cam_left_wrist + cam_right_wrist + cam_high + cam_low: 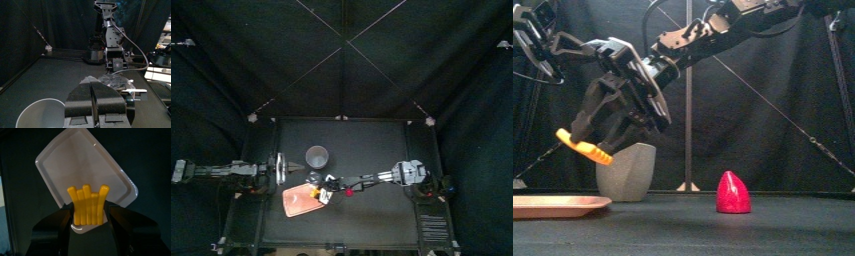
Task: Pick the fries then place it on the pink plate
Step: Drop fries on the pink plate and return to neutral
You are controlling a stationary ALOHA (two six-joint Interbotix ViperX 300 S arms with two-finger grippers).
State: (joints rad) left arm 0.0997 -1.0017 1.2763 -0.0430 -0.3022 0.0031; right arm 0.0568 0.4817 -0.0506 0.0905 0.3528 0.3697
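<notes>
A bundle of yellow fries [87,205] is clamped between the jaws of my right gripper [88,219]. In the front view the fries [583,149] hang from the right gripper [596,138], well above the table and above the right end of the flat pink plate [553,206]. From above, the right gripper [326,188] hovers over the plate's [298,204] right edge. The right wrist view shows the plate [73,158] straight beyond the fries. My left gripper [93,102] rests at the table's left side, shut and holding nothing.
A tall grey speckled cup [625,172] stands behind the plate, near the table's middle [317,155]. A red cone-shaped toy [732,192] sits on the table to the right of the cup.
</notes>
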